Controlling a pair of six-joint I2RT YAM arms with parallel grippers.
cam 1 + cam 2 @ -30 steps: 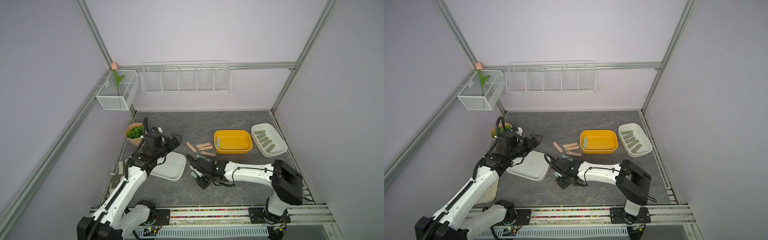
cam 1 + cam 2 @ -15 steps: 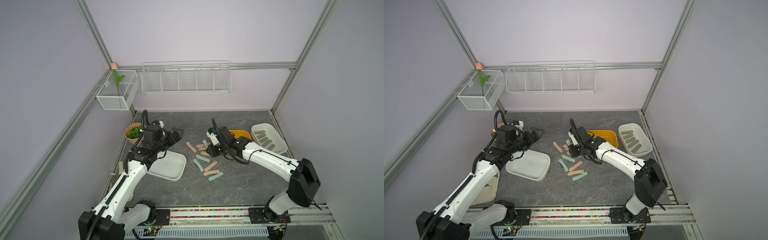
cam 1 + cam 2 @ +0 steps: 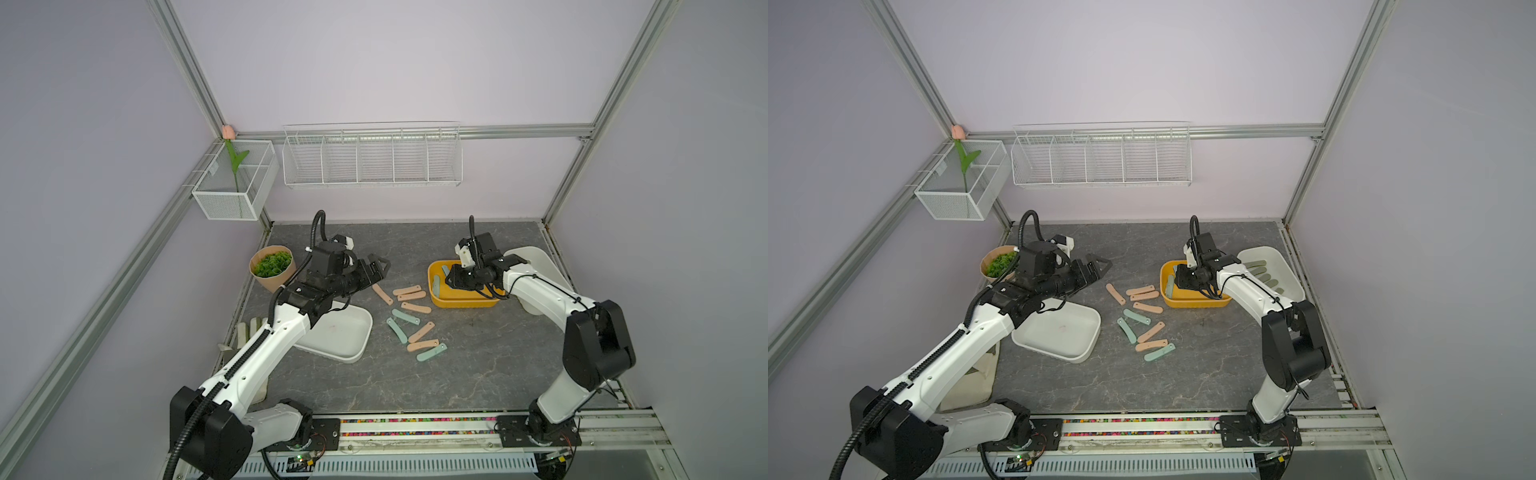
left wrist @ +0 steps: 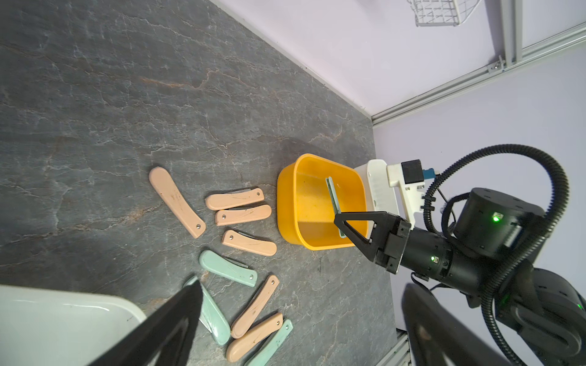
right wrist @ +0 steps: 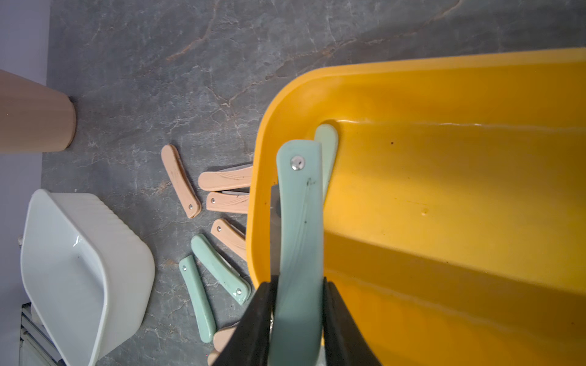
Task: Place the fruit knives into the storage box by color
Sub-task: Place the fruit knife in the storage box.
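We were mid-drop on a mint one. The right fingers (image 5: 263, 317) were pinched on a mint knife (image 5: 299, 221), holding it crosswise inside the yellow box (image 5: 459, 221), just beside another mint knife (image 5: 328, 142) already in there. Next move, we figured, was to let go low and back out cleanly.

The left fingers (image 4: 171, 323) were spread wide and empty. The loose knives (image 3: 409, 320), peach and mint, lay on the surface (image 3: 457, 374) at 8 o'clock from the box. The olive knives (image 3: 1262, 272) sat in the white box (image 3: 1289, 272) at 3 o'clock.
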